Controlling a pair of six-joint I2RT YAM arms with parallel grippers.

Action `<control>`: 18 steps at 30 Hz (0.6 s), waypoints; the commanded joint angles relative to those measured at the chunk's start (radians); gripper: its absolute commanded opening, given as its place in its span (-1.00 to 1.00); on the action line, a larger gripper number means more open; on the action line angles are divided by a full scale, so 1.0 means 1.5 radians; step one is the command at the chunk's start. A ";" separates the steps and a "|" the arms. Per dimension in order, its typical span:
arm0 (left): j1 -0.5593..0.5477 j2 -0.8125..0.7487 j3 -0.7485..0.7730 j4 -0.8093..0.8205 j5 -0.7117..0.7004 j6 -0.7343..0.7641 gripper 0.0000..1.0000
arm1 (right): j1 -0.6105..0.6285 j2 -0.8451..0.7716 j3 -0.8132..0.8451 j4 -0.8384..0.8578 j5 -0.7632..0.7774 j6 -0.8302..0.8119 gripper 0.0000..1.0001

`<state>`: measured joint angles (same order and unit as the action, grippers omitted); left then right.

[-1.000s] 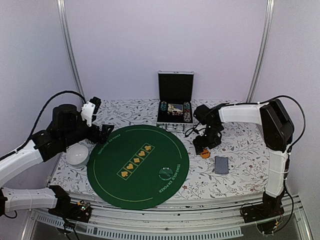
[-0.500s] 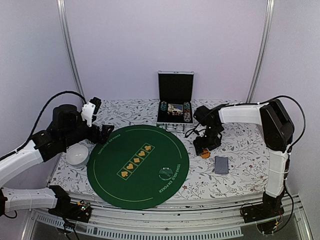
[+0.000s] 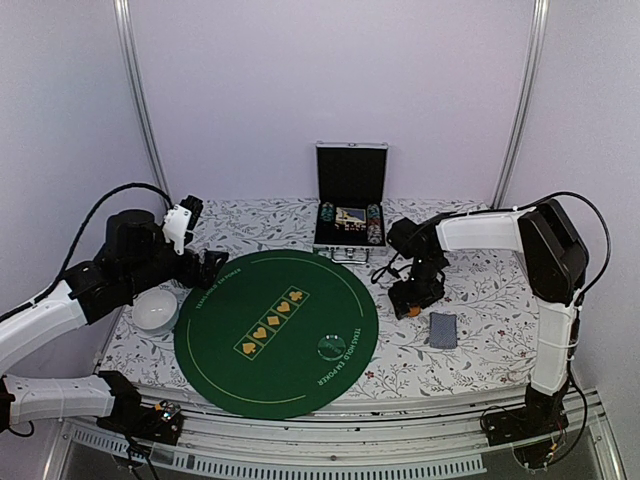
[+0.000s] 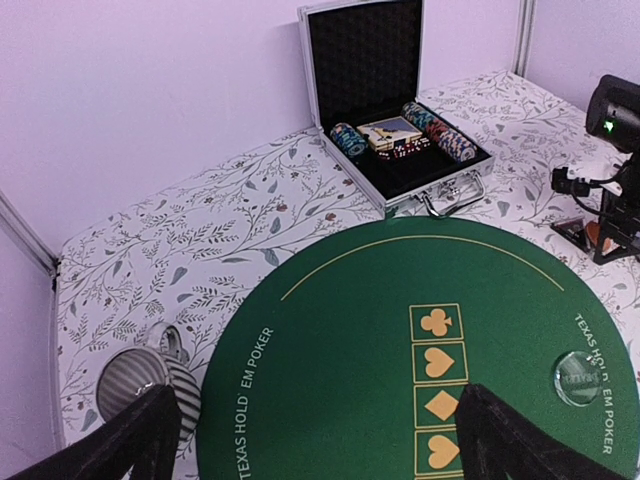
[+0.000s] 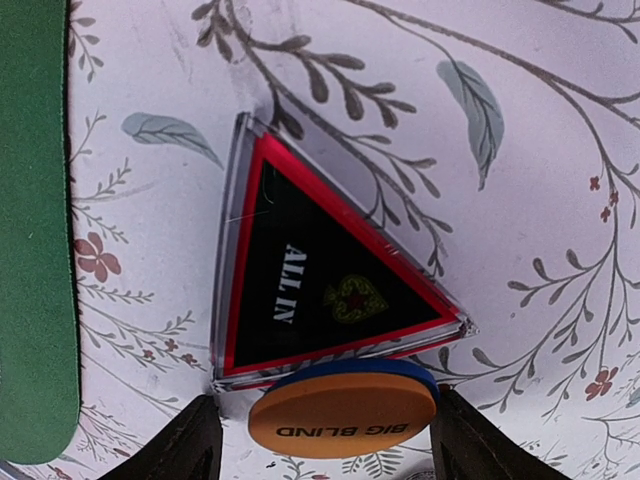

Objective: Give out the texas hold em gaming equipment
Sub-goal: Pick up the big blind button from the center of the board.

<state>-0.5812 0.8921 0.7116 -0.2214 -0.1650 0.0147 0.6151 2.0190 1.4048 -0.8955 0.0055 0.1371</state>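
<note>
Your right gripper (image 5: 328, 438) sits part open either side of the orange BIG BLIND disc (image 5: 340, 415), which looks stacked on a blue disc (image 5: 352, 368) right against the ALL IN triangle (image 5: 310, 290) just off the green mat (image 5: 35, 250), so I'd drop straight and pinch gently without bumping the triangle.

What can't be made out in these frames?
Blue disc: right wrist view, mostly covered by the orange BIG BLIND disc; label hidden.
ALL IN triangle: top view, hidden by the right gripper.
Card deck: top view, too small to count.
Striped cup: left wrist view, lower part behind a left finger; contents unseen.
</note>
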 commanded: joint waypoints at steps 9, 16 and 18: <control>0.005 -0.004 -0.007 0.012 0.008 0.001 0.96 | -0.014 0.039 0.023 0.003 0.023 -0.028 0.24; 0.005 -0.003 -0.007 0.013 0.010 0.001 0.96 | -0.014 0.030 0.027 -0.006 0.005 -0.029 -0.18; 0.005 -0.002 -0.007 0.013 0.009 0.001 0.96 | -0.015 0.017 0.028 -0.013 0.004 -0.027 -0.26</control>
<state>-0.5812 0.8921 0.7113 -0.2214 -0.1646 0.0147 0.5953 2.0422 1.4372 -0.8959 0.0235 0.0967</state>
